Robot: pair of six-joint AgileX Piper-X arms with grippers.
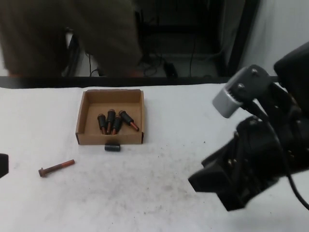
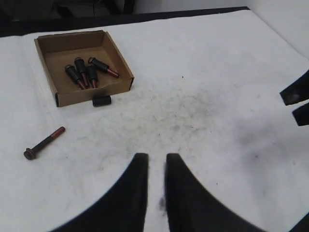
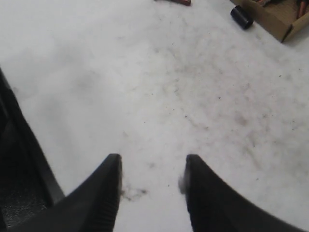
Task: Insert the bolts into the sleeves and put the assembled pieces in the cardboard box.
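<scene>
- the right arm (image 1: 256,159) fills the lower right of the high view, dark, with a grey part on top, over the bench (image 1: 169,159).
- the right gripper (image 3: 152,166) hangs over bare bench; its fingers are spread wide and hold nothing.
- the left gripper (image 2: 157,162) also hangs over the bench; its fingers stand with only a thin gap between them, and nothing is in this gap.
- the box (image 1: 110,137) sits left of centre in the high view, open on top.
- four assembled pieces (image 1: 113,121) lie inside the box, close together.
- one loose sleeve (image 1: 112,147) lies on the bench just beside the front wall of the box, outside it.
- one loose bolt (image 1: 56,167) lies at the lower left of the high view, apart from the box and from the sleeve, well away from both grippers.
</scene>
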